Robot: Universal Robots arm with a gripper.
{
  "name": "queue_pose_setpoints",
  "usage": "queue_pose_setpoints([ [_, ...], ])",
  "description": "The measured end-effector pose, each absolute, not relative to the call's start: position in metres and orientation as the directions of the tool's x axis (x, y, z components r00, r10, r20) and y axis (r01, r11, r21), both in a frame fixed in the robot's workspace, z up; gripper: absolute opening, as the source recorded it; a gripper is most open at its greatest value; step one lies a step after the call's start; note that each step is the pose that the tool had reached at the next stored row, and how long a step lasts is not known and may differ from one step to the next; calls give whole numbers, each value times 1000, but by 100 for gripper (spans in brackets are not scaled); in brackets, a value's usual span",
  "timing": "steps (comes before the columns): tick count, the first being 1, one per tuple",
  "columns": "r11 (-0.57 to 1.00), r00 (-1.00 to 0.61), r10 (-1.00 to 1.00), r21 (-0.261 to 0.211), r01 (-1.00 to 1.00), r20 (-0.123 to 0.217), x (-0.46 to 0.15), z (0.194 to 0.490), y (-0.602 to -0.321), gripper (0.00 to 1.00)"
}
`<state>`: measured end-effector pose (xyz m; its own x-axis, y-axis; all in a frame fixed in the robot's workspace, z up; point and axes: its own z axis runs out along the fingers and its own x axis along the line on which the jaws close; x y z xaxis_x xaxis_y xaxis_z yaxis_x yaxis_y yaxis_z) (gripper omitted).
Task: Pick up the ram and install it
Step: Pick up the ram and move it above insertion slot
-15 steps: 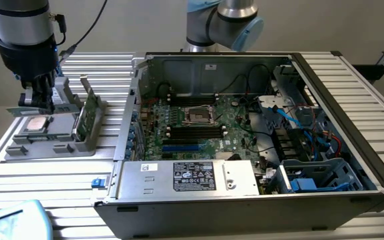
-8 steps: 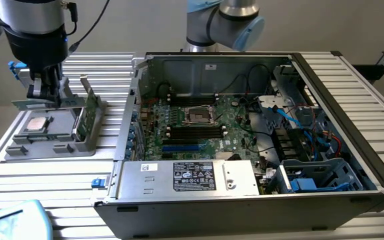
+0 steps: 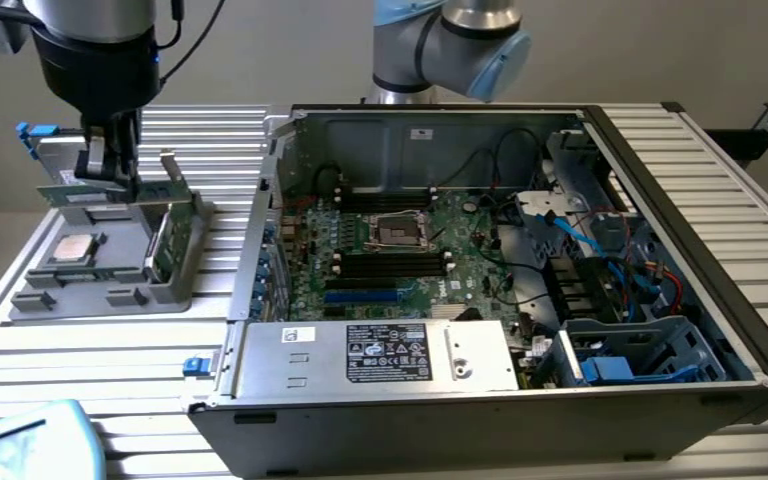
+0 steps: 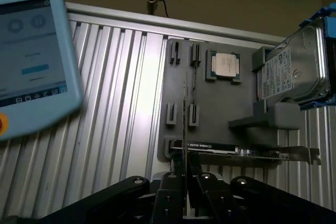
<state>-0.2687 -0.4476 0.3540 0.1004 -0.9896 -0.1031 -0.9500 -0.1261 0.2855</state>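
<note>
The pincer point(image 3: 108, 178) is clamped shut on the ram point(image 3: 77, 190), over the far end of a grey parts tray point(image 3: 57, 300) on the table point(image 3: 91, 360), at nine o'clock from the open computer case point(image 3: 491, 420). The ram's long axis lies level, nine to three. The wrist view shows it edge-on, with a processor chip point(image 4: 226, 65), hard drive point(image 4: 296, 72) and teach pendant point(image 4: 31, 51) nearby.

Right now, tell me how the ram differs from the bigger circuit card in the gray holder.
The ram is a slim stick; the circuit card is taller and carries a metal bracket. The ram is clamped in the gripper above the gray holder; the circuit card stands slotted in it. Both are green boards outside the computer case.
</note>
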Motion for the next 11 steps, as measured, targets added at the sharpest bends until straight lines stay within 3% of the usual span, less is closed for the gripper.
queue_pose_setpoints([
  [11,-126,96,-990,322,-938,-107,-239,370,-448,15],
])
